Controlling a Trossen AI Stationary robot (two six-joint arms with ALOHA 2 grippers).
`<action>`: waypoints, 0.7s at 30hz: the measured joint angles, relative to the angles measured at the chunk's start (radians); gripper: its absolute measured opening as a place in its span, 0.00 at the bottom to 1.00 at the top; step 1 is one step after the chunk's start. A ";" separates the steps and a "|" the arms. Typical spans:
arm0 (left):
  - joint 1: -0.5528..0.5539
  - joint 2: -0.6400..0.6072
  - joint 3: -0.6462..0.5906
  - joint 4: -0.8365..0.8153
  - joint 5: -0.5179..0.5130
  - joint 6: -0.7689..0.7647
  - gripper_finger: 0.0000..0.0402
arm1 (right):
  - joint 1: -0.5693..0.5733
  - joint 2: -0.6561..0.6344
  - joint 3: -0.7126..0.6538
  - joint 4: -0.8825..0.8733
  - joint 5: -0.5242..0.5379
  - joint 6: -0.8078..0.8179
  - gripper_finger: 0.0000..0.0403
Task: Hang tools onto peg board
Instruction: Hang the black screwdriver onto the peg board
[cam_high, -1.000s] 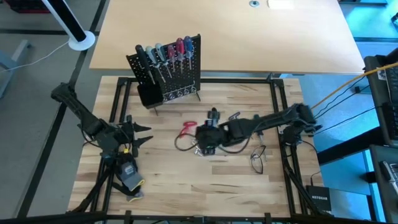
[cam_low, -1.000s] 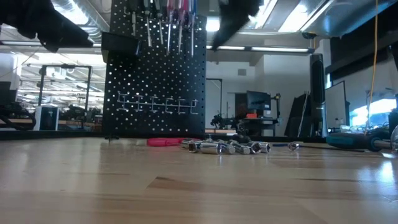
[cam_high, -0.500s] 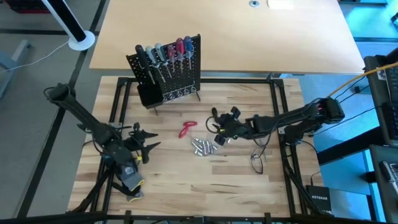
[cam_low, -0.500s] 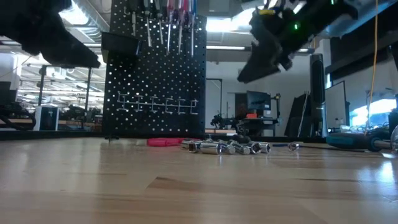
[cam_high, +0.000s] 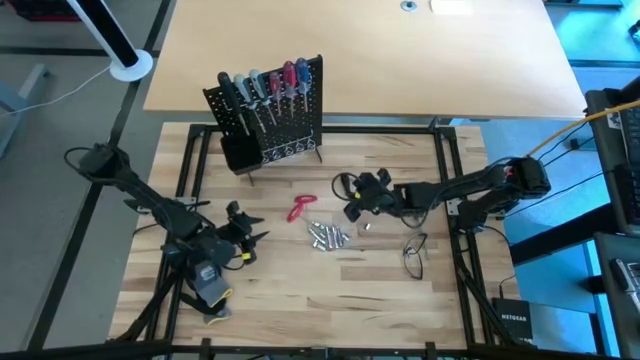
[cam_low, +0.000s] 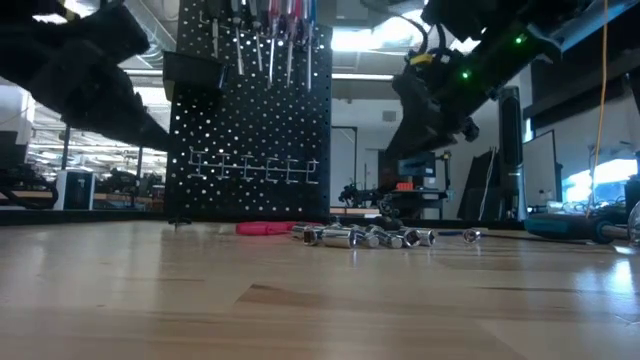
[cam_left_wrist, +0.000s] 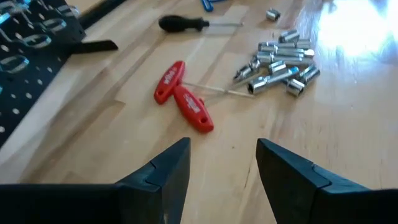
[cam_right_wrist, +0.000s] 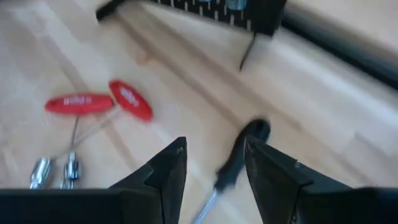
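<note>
Right wrist view: right gripper (cam_right_wrist: 212, 163) open, empty, over black screwdriver (cam_right_wrist: 239, 155). Left gripper (cam_left_wrist: 222, 165) open, empty, nr red T-handles (cam_left_wrist: 183, 99). Risk: round handle rolls, jaws miss.

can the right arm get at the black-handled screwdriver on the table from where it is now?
Probably yes. The right gripper hangs open just above the black-handled screwdriver, whose handle shows between its fingers with bare table around it. The red-handled tools lie off to one side, not in the way.
</note>
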 joint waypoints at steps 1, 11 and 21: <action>0.002 0.002 0.000 -0.003 0.008 0.000 0.43 | -0.006 0.000 0.000 -0.026 -0.022 0.020 0.40; 0.004 0.001 0.001 -0.003 0.013 0.001 0.43 | -0.107 0.102 0.001 0.048 -0.100 0.074 0.40; 0.004 0.001 0.001 -0.005 0.014 0.001 0.43 | -0.260 0.212 0.002 0.081 -0.214 0.107 0.40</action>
